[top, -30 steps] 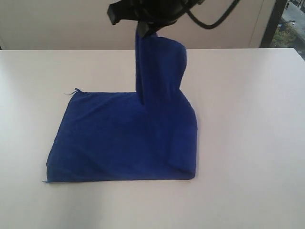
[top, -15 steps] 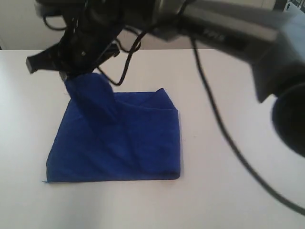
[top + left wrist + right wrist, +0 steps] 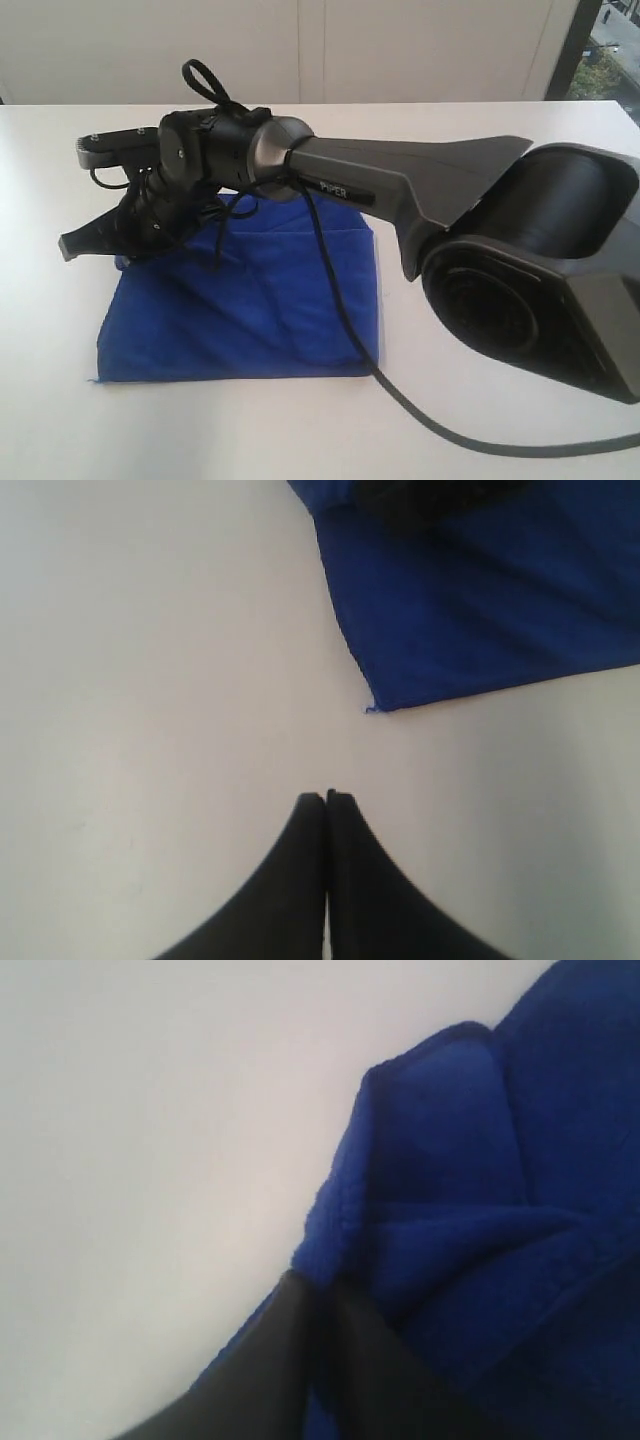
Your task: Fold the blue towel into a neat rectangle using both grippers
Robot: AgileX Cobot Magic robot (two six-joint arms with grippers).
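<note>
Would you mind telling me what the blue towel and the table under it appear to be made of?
The blue towel looks like soft microfibre or fleece: matte, with a fuzzy nap and rounded fold edges. The table seems smooth white laminate or painted board, plain and faintly reflective.

A broad white table (image 3: 60, 430) spreads out under soft, even light, backed by a pale cream panelled wall (image 3: 150, 50), with a dark-framed window (image 3: 615, 40) at the far right showing daylight outside.
</note>
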